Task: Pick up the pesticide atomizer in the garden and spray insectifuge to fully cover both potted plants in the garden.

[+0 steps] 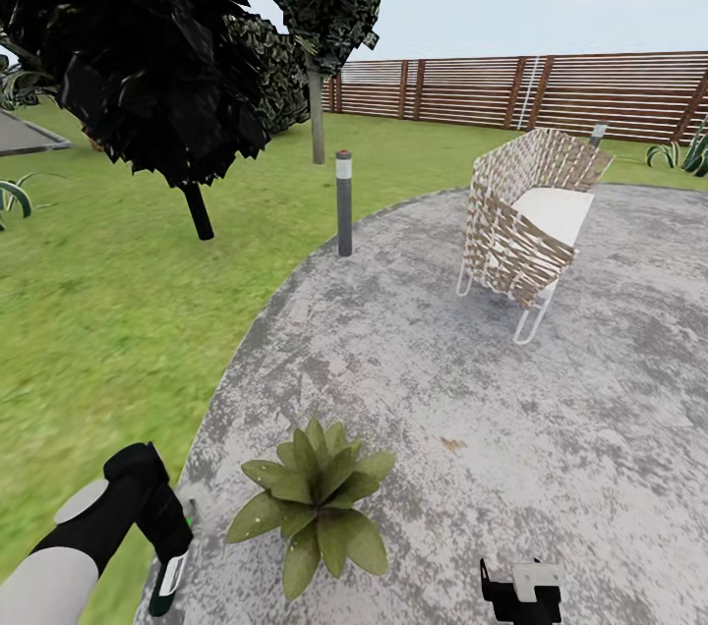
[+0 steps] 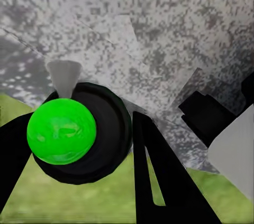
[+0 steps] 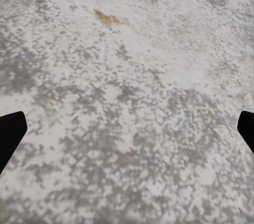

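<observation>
One potted plant (image 1: 315,499), a low rosette of broad green leaves, sits on the near edge of the round paved patio (image 1: 472,379) in the garden. Just left of it, my left gripper (image 1: 173,558) is shut on the pesticide atomizer (image 1: 169,578), a slim dark green bottle with a white label. In the left wrist view the atomizer (image 2: 62,131) shows a bright green cap between the black fingers (image 2: 159,182) of my left gripper (image 2: 82,123). My right gripper (image 1: 521,594) hangs open over bare paving, to the plant's right. The insectifuge is out of view.
A grey bollard lamp (image 1: 344,202) stands at the patio's far edge. A woven chair (image 1: 531,222) sits on the paving at the right. Lawn (image 1: 108,311) lies to the left under a dark tree (image 1: 147,45). A brown slatted fence (image 1: 551,94) closes the back.
</observation>
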